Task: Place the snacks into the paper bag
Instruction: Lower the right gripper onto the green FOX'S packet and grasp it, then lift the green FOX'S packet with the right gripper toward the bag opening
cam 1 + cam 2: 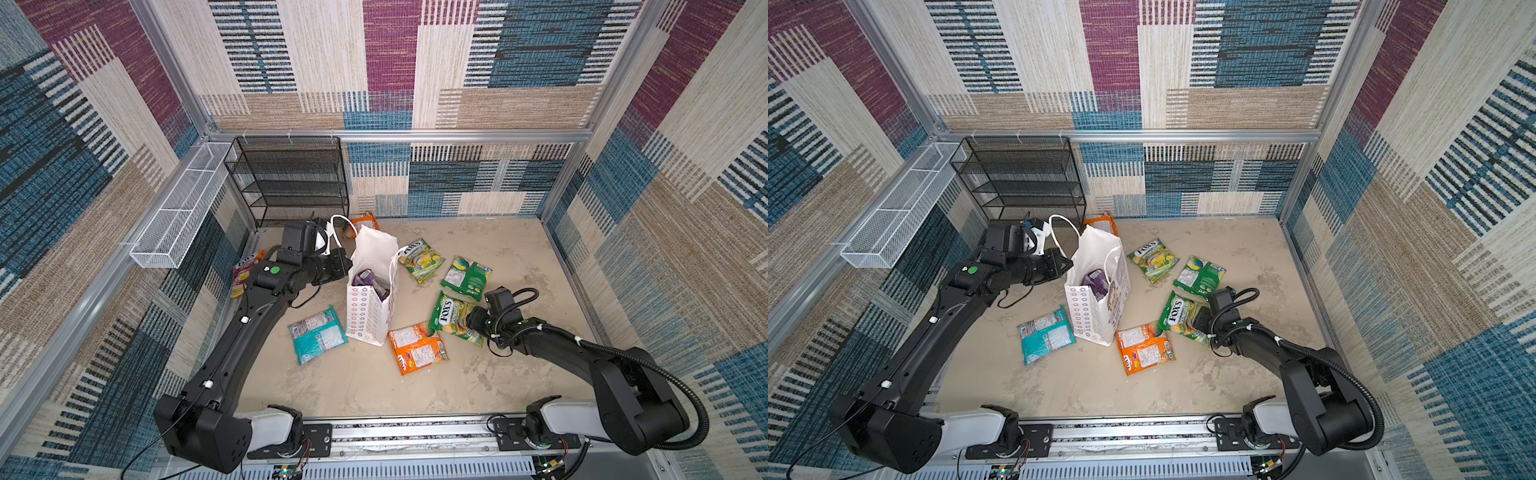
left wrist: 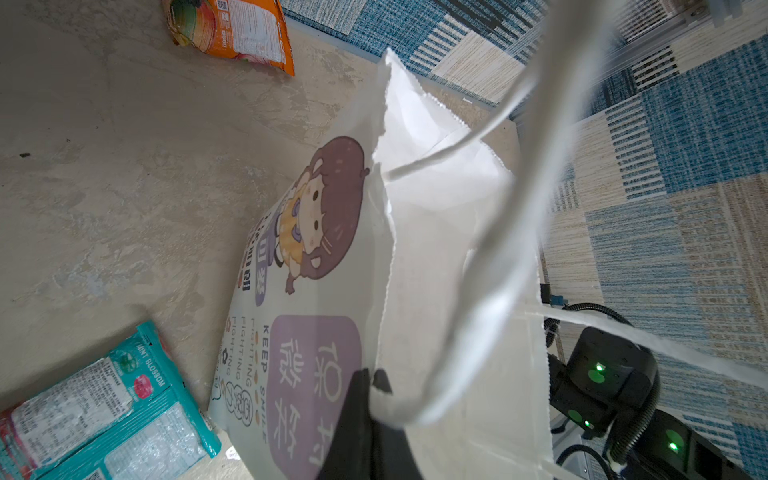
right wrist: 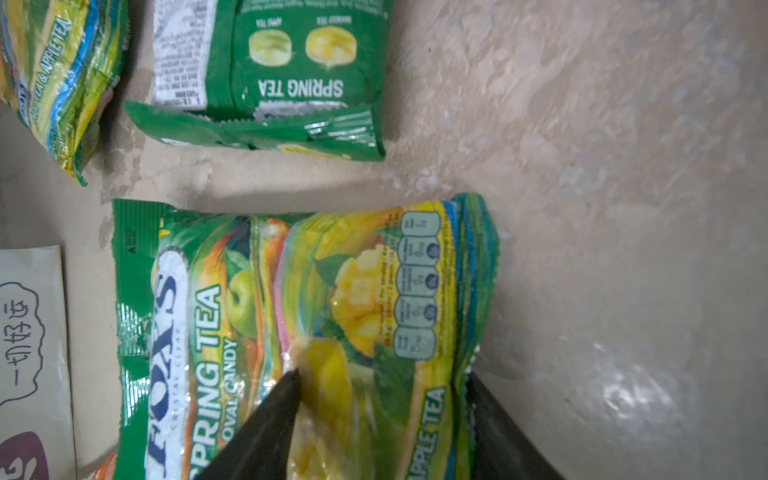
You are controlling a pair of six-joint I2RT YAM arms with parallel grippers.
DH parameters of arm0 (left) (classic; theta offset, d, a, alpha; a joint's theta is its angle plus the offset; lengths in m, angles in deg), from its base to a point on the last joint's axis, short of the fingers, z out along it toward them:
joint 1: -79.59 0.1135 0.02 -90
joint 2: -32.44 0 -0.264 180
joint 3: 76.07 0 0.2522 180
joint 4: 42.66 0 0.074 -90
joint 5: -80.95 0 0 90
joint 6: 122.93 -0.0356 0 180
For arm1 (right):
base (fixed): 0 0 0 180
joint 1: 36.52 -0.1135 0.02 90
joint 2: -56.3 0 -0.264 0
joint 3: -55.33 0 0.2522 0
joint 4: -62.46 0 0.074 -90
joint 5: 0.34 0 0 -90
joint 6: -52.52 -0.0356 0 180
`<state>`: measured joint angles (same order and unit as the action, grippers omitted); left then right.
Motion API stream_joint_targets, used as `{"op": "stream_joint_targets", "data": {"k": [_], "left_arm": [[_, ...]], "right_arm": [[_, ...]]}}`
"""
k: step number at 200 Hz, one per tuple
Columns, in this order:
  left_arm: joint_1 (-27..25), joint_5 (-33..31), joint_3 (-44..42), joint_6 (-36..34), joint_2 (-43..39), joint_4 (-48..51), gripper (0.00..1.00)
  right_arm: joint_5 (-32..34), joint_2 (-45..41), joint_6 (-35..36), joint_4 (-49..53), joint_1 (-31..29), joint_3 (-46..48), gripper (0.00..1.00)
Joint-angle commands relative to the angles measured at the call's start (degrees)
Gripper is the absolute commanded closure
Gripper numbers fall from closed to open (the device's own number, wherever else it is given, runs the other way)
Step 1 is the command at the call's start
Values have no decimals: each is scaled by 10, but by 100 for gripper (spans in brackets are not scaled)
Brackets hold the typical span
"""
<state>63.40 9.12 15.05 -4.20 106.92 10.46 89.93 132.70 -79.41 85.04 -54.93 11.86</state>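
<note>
- The left tool (image 2: 371, 376) is closed, pinching the rim of the paper bag (image 1: 368, 320), which stands upright on the table (image 1: 374, 390) (mouth gaping).
- A purple pouch (image 1: 368, 279) lies inside the bag.
- The right tool (image 3: 380, 374) stands about half open over one end of the green FOX'S pouch (image 3: 291, 282). One finger presses its face and the other sits at its edge; whether it grips, I cannot tell.
- That pouch lies flat, right of the bag, just beside an orange pouch (image 1: 417, 349).
</note>
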Motion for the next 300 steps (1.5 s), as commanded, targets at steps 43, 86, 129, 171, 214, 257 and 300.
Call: {"op": "stream_joint_targets", "data": {"k": [43, 86, 129, 171, 214, 257, 300], "left_arm": [[0, 2, 0, 7, -2, -17, 100], [1, 5, 0, 7, -1, -18, 100], [0, 5, 0, 8, -1, -17, 100], [0, 6, 1, 8, -1, -18, 100], [0, 6, 1, 9, -2, -17, 100], [0, 7, 1, 8, -3, -18, 100], [0, 6, 1, 8, -3, -18, 100]], "right_arm": [[-31, 4, 3, 13, -1, 6, 69], [-42, -39, 2, 15, -1, 7, 82], [-53, -111, 4, 28, -1, 1, 90], [-60, -180, 6, 53, -1, -19, 96], [-69, -223, 9, 91, -1, -65, 99], [-83, -253, 9, 122, -2, -126, 100], [-83, -269, 16, 154, -2, -211, 100]]}}
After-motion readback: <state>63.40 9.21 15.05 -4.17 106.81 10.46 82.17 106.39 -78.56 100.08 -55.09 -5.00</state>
